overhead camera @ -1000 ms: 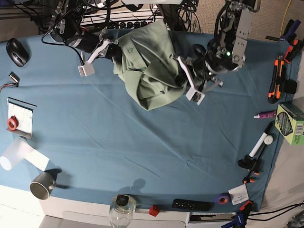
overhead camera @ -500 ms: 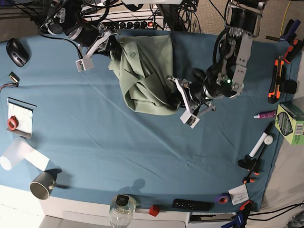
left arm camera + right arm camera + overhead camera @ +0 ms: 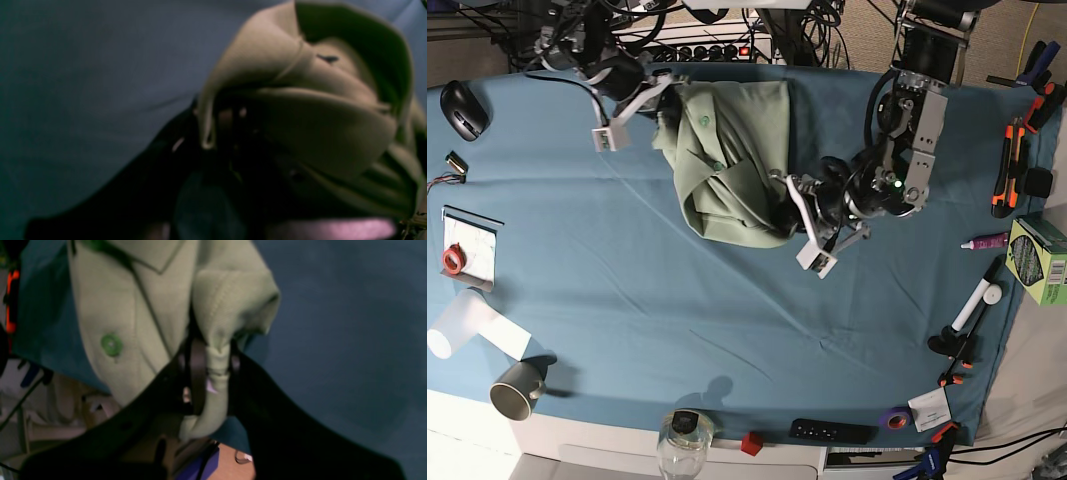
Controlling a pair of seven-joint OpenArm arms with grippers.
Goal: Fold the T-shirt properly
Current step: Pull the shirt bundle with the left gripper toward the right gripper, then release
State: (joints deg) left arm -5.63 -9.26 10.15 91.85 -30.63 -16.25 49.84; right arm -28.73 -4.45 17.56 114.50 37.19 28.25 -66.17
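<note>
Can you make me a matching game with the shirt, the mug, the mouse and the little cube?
Things:
1. shirt
2. mug
3. computer mouse
4. cube

Descriptions:
A. red, at the near table edge
B. black, far left corner
C. pale green, bunched between both grippers
D. grey, near left corner

Pairs: 1-C, 2-D, 3-B, 4-A

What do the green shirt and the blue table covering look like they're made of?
The shirt looks like soft matte knit cotton: the right wrist view shows a stitched hem, a folded collar and a glossy green button, probably plastic. The table cloth looks like thin woven fabric, matte, with fine creases. Neither fibre can be confirmed by look alone.
</note>
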